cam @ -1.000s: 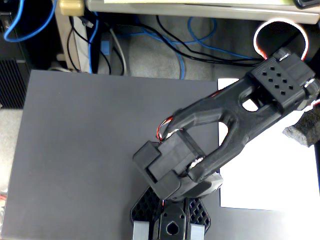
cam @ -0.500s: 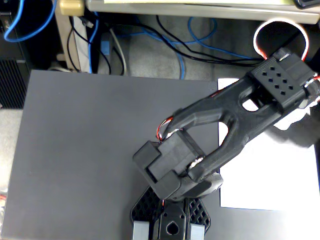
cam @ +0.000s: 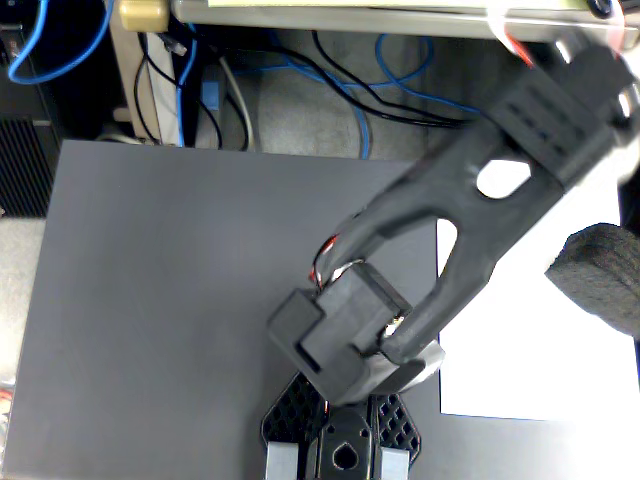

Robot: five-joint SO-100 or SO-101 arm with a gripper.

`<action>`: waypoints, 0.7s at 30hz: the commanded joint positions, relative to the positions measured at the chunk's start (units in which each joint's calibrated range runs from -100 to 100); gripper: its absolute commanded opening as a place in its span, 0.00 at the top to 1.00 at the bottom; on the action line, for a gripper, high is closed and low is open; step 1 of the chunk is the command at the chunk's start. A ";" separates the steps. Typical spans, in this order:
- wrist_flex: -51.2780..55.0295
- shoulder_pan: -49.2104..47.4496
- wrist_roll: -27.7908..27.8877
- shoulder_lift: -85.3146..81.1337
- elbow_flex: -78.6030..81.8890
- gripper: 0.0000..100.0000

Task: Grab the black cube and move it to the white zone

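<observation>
While the arm (cam: 470, 200) reaches toward far right, black cube (cam: 598, 270) on white zone (cam: 530, 350) at right, gripper's finger state impossible to tell, dark grey mat (cam: 180, 300) left.

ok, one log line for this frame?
view: fixed | black cube: lying on white zone, right edge | end effector: tips out of frame, state unknown | arm: over the zone

No text, label, brand, number or sign can be read anywhere in the fixed view. The black robot arm (cam: 470, 200), the dark grey mat (cam: 170, 300), the white paper sheet (cam: 540, 340) and the black foam block (cam: 600, 275) all show plain surfaces, and the blurred objects along the top edge carry no legible marking.
</observation>
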 commanded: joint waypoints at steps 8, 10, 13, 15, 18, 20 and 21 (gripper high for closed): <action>14.63 -18.66 -10.67 -23.63 -21.00 0.84; 16.34 -18.66 -11.77 -39.34 -18.56 0.89; 12.40 -19.33 -12.24 -45.73 -3.60 0.99; 2.97 -19.33 -12.24 -45.73 9.82 0.99; -12.04 -19.40 -12.14 -46.48 35.66 0.99; -17.62 -19.40 -11.82 -46.57 45.72 0.99; -17.88 -19.47 -12.03 -46.65 46.90 0.99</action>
